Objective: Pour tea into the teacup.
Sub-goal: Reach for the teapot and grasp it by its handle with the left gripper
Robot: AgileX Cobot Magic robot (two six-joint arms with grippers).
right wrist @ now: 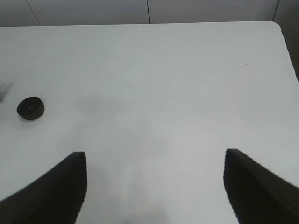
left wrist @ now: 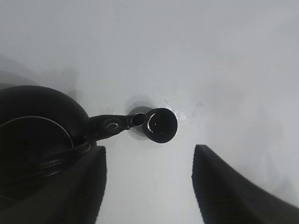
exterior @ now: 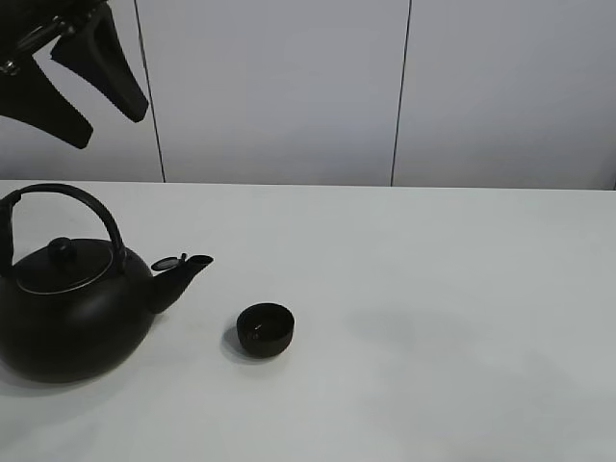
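The small matte-black teacup (exterior: 265, 329) stands upright on the white table (exterior: 433, 289), just right of the kettle's spout (exterior: 183, 272). The big black kettle (exterior: 72, 303) with an arched handle sits at the left front, lid on. My left gripper (exterior: 113, 130) is open and empty, high above the kettle at the top left. In the left wrist view the gripper (left wrist: 149, 154) looks down on the kettle (left wrist: 37, 140) and teacup (left wrist: 161, 125). My right gripper (right wrist: 154, 156) is open and empty over bare table, far right of the teacup (right wrist: 30, 108); it is out of the exterior view.
Pale wall panels (exterior: 289, 87) stand behind the table's far edge. The table's far right corner (right wrist: 278, 25) shows in the right wrist view.
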